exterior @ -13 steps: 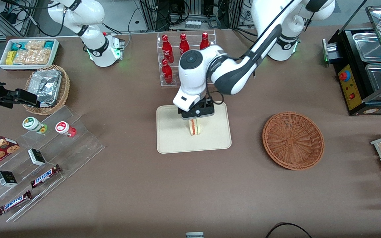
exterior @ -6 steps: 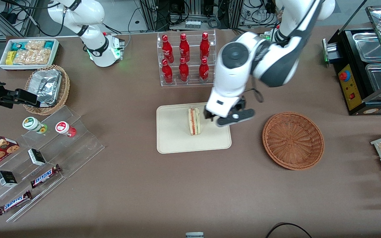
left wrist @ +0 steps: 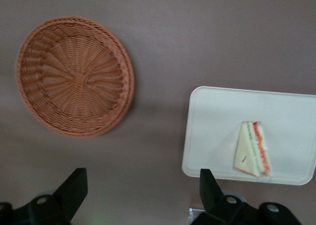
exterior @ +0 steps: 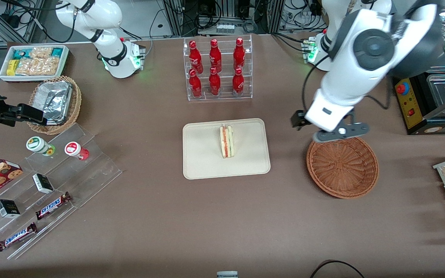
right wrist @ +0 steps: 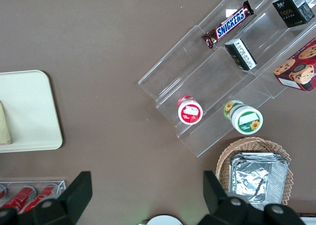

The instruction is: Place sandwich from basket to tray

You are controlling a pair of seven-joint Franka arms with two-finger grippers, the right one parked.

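The sandwich [exterior: 226, 141], a pale wedge with a red and green filling stripe, stands on its edge in the middle of the cream tray [exterior: 245, 164]. It also shows in the left wrist view [left wrist: 253, 150] on the tray [left wrist: 212, 136]. The round reddish-brown basket [exterior: 342, 164] lies empty toward the working arm's end of the table; it shows in the left wrist view too [left wrist: 74, 76]. My left gripper [exterior: 328, 129] hangs high above the table between tray and basket, over the basket's rim farthest from the front camera. Its fingers [left wrist: 74, 188] are spread wide and hold nothing.
A clear rack of red bottles [exterior: 216, 69] stands farther from the front camera than the tray. A black food warmer [exterior: 427, 77] stands at the working arm's end. Stepped acrylic shelves with snacks [exterior: 48, 185] and a tan basket with foil containers [exterior: 54, 102] lie toward the parked arm's end.
My left gripper has let go of the sandwich, risen, and swung away from the tray toward the basket. The sandwich stays standing on the tray.
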